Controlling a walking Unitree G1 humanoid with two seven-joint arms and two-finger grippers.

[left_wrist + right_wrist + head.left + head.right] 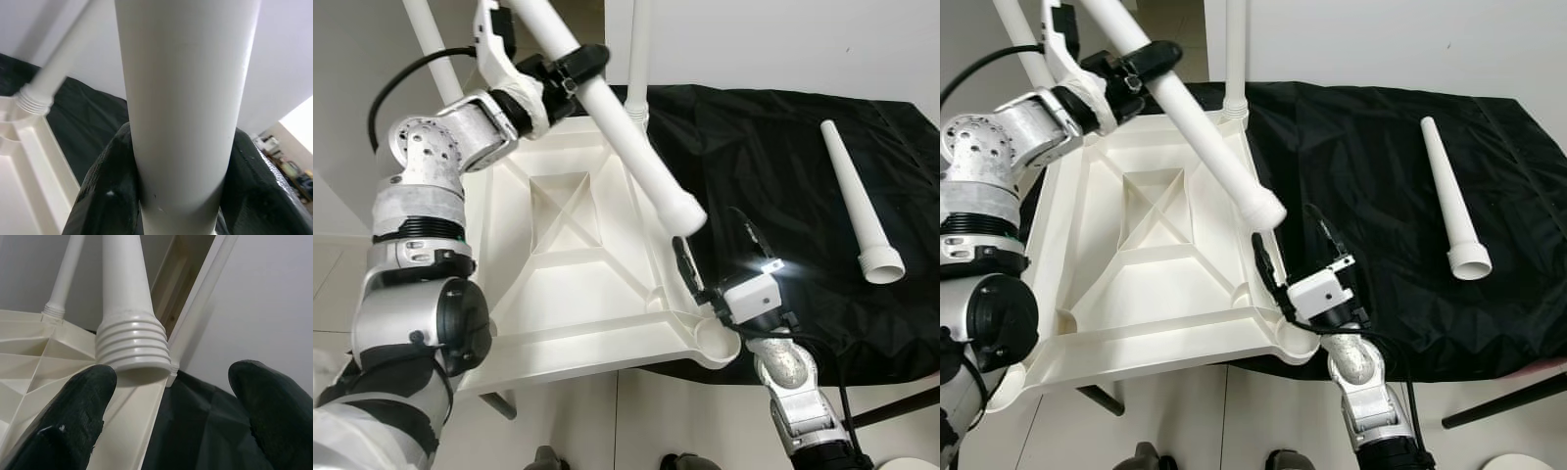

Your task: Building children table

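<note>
Left gripper (570, 70) clamped on table leg (626, 137) – threaded end hangs above upturned tabletop (558, 294), short of the corner socket (717, 338). Right gripper (715, 257) open, empty, beside it. Risk – tilted leg cross-threads or misses.

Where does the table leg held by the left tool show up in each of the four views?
Left eye view: held leg slants from top centre down to its threaded end, gripped by the left tool.
Right eye view: same slant, upper centre.
Left wrist view: thick white shaft between black fingers.
Right wrist view: its ribbed end above the open right tool.
Shared landmark: the upright leg screwed into the upturned tabletop, at its far corner.
</note>
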